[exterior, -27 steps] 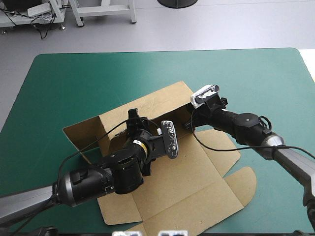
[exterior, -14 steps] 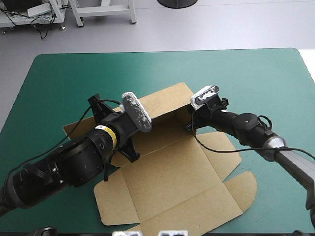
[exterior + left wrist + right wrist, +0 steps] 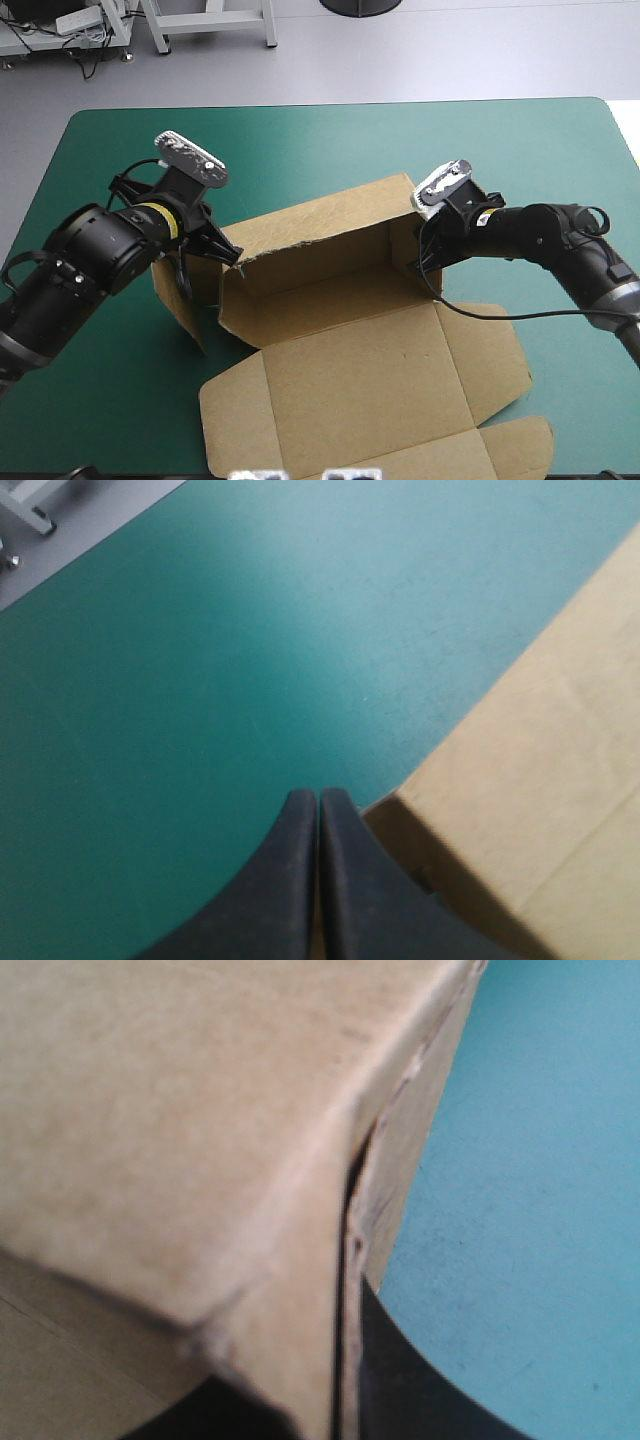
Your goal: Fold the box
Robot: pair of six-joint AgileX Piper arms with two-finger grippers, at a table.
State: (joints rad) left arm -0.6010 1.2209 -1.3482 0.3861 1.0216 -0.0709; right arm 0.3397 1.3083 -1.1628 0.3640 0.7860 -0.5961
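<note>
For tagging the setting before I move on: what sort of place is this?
Probably a robotics lab or test bench: a table with a teal-green cover, the left gripper and right gripper at a brown box on it, and metal stand legs on the grey floor beyond.

— What lies past the table (image 3: 300,150)?
— Plain grey floor (image 3: 470,50), smooth and evenly lit. The table's teal-green cover ends in rounded far corners.
— Any furniture?
— A white metal frame (image 3: 205,22) stands beyond the far edge, its legs slanting. Left of it is a low grey rack (image 3: 30,40) holding a pale flat device (image 3: 80,18), with dark cables (image 3: 95,55) trailing to the floor. A dark round base (image 3: 360,5) sits farther right.
— And the light?
— Soft, from above. In the left wrist view it lays a pale sheen on the cover.
</note>
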